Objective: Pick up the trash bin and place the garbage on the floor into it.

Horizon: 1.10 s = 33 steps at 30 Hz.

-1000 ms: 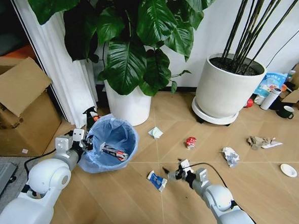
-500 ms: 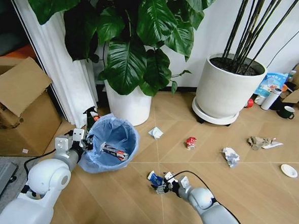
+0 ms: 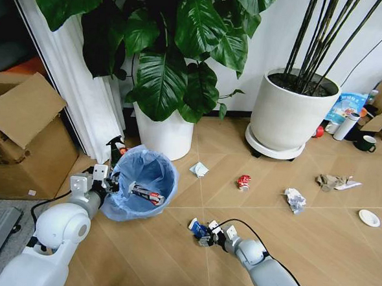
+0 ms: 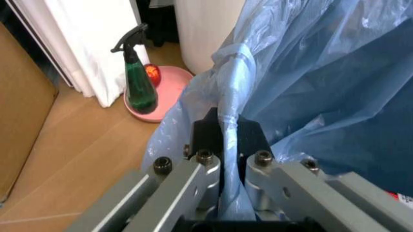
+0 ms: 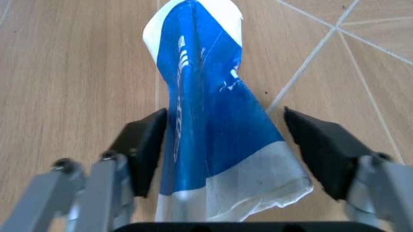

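Bare chevron floor [image 3: 171, 258] lies open around the right gripper [image 3: 206, 235], whose jaws stand apart, straddling a blue-white wrapper [image 5: 213, 121] lying flat (the right wrist view shows a gap beside each pad). The left gripper [image 4: 223, 145] is clamped on the blue bag rim of the trash bin [image 3: 140, 182], which stands beside a white plant pot [image 3: 165, 135]. A spray bottle [image 4: 139, 82] stands near.
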{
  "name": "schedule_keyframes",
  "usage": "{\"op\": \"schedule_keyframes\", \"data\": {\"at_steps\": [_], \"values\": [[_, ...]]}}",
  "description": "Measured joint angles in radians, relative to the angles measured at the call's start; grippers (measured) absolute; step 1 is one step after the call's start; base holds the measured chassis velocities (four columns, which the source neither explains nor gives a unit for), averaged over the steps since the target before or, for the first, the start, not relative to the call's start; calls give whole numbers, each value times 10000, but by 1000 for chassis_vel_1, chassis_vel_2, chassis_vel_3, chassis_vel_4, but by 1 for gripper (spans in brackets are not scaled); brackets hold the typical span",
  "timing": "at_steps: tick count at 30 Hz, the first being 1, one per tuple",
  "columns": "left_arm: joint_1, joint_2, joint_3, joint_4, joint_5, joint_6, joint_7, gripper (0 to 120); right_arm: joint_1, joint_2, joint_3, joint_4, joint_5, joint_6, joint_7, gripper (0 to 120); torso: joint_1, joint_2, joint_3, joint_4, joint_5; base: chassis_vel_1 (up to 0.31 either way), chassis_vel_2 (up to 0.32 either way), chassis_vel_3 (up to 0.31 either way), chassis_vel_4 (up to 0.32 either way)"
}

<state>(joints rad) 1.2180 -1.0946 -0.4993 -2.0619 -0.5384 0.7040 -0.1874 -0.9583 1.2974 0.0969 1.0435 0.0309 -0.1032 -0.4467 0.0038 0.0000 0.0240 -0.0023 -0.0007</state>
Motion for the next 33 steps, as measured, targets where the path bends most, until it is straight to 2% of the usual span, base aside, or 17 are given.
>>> {"op": "schedule_keyframes", "data": {"at_steps": [3, 7, 9, 11, 16, 21, 25, 28, 33], "values": [[-9, -7, 12, 10, 3, -1, 0, 0, 11, 25, 19, -25, -1, 24, 0, 60, 0, 0, 0, 0, 0, 0, 0, 0, 0], [-22, -16, 48, 38, 13, -1, -1, 0, 62, 151, 76, -208, -30, 163, 6, 41, 0, 0, -1, 0, -1, 0, 0, 0, 0], [-23, -15, 49, 39, 13, -1, -1, 0, 69, 164, 83, -233, -38, 183, 6, 39, 0, 0, -1, 0, -1, 0, 0, 0, 0], [-32, 0, 50, 44, 13, -1, -2, 0, 98, 218, 112, -326, -64, 237, 25, 26, 0, 1, -1, 1, -1, 0, 0, 0, 0], [-46, 38, 48, 50, 10, -1, -2, 0, 104, 288, 202, -312, -48, 252, 253, 11, 0, 0, 0, 1, 1, 0, 0, 0, 0], [-56, 47, 49, 51, 2, 0, -2, 0, 52, 304, 330, -114, 78, 235, 459, 5, 0, 0, 0, 1, 0, 0, 0, 0, 0], [-33, 80, 108, 87, -41, 112, -20, 0, -124, 66, 785, 1762, 1337, -166, 694, 5, 0, 0, 1, 1, 0, 0, 0, 0, 0], [-49, 90, 178, 103, -291, 214, -151, 0, -70, -18, 925, 2560, 1710, -227, 724, 5, 0, 0, 1, 1, 1, 0, 0, 0, 0], [-139, 179, 358, 204, -749, 306, -373, 0, 159, -183, 1116, 4211, 3158, -470, 803, 5, 0, 0, 1, 1, 2, 0, 0, 0, 0]]}}
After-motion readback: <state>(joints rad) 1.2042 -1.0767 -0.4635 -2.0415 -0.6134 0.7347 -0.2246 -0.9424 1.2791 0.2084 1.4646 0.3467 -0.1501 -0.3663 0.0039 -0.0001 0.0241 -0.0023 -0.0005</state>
